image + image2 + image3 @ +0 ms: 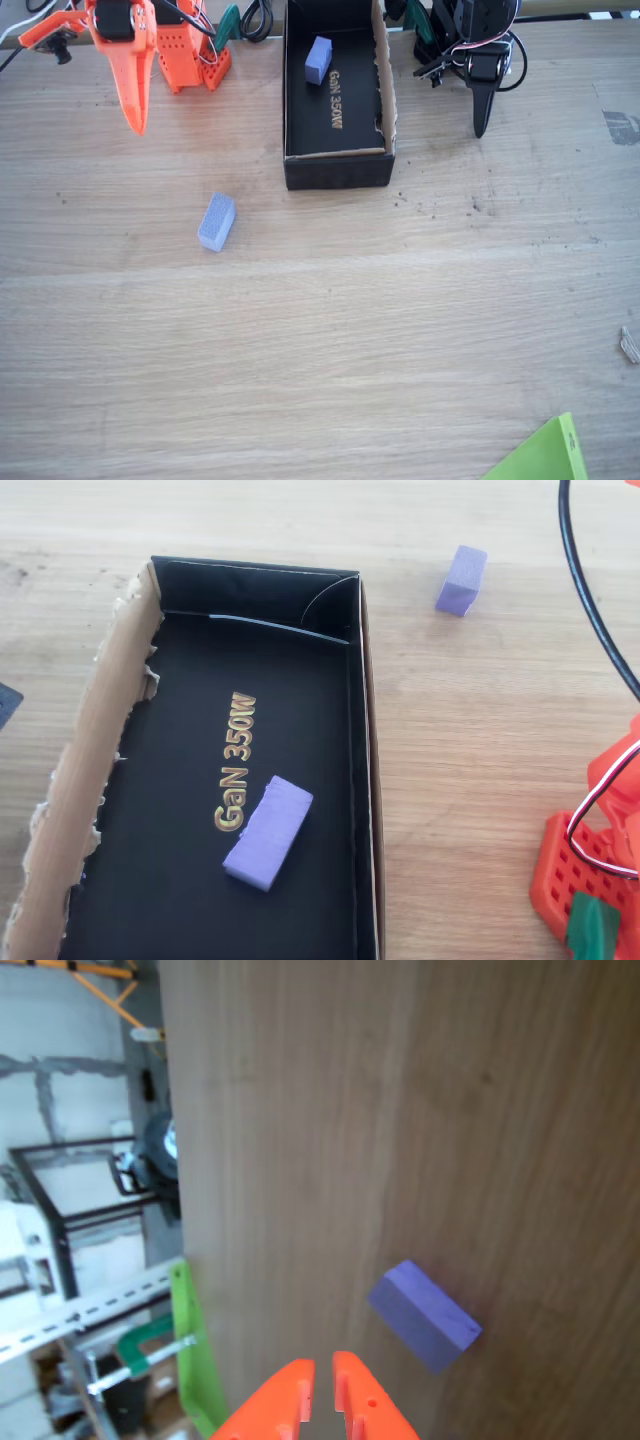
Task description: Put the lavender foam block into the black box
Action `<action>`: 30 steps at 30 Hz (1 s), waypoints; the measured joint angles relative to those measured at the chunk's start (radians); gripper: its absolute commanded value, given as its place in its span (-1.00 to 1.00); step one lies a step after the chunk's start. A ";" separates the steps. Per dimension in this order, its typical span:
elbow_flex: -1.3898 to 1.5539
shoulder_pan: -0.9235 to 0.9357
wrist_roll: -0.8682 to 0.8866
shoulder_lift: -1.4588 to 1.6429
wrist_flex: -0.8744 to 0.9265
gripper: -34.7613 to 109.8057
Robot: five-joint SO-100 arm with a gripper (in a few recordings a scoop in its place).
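While the orange gripper hangs with jaws closed on nothing, 1 lavender foam block lies on the table at 8 o'clock from the black box: likely light, squashy foam, best pinched across its long sides.

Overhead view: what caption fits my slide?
One lavender foam block lies inside the black box; another lavender block sits outside.

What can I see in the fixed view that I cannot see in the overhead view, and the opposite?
Fixed, not overhead: the wall and black frame beyond the table. Overhead, not fixed: the box and the block in it beside the gold lettering. Both: the shut gripper, a green sheet corner, and the other block on the table.
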 measured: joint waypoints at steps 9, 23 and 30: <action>-0.129 -0.112 0.256 -0.135 0.150 -0.52; -0.163 -0.388 0.367 -0.183 0.210 -0.52; -0.204 -0.443 0.390 -0.253 0.212 -0.52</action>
